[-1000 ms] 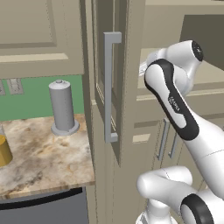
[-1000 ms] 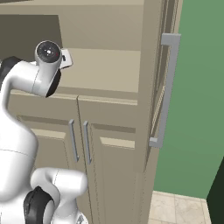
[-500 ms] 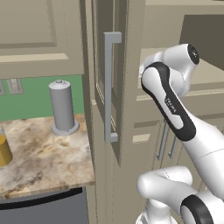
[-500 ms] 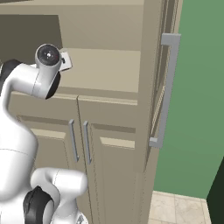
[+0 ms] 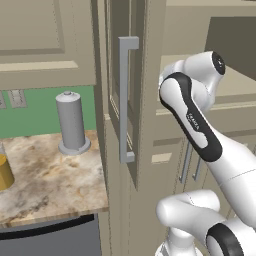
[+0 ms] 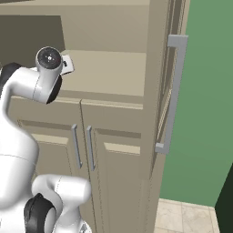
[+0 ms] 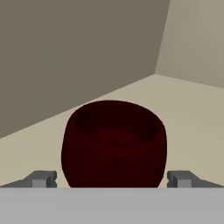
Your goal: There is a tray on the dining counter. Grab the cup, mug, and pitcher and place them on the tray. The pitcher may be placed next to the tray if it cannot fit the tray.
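Arm rotated slightly, claw (image 7: 112,178) spread wide, mug (image 7: 114,143) between fingertips, seemingly untouched

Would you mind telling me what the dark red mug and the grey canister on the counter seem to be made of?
The squat dark red mug looks like glazed ceramic: opaque, thick-walled, softly rounded. The grey cylindrical canister with a knob looks like brushed metal, given its even matte grey, though painted plastic is possible in this render.

- mug (image 7: 113,144): dark maroon, plain
- shelf (image 7: 192,109) under it: pale beige
- canister (image 5: 71,122): flat grey
- worktop (image 5: 50,185): beige-brown marbled stone
- wall (image 6: 205,113): green
- cabinet handle (image 5: 126,100): grey
- pitcher (image 5: 4,172): yellow-orange
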{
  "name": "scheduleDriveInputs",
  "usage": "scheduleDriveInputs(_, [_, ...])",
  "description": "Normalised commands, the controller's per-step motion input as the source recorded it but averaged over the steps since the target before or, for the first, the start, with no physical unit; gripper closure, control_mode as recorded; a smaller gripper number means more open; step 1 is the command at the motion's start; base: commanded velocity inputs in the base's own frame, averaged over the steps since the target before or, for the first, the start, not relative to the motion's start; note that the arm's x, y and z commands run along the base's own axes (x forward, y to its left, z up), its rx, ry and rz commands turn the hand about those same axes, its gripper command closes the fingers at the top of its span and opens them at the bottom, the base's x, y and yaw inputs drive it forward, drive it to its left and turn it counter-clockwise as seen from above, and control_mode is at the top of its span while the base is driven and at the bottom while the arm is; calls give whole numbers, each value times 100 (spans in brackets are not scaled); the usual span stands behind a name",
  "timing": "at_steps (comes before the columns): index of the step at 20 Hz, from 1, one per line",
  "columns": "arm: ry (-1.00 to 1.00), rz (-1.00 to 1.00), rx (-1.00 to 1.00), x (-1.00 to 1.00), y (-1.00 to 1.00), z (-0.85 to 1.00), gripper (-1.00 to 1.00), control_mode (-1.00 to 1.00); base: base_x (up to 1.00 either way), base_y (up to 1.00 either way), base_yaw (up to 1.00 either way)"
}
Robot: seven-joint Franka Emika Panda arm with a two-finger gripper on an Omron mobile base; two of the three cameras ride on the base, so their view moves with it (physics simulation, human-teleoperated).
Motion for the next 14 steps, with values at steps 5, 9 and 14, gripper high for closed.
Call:
scheduleDriveInputs(5, [0,0,0,0,0,0,-100,-100,0,0,0])
scheduleDriveInputs(9, [0,-1,0,5,0,0,-100,-100,0,0,0])
scheduleDriveInputs(14, [0,0,0,0,0,0,100,-100,0,0,0])
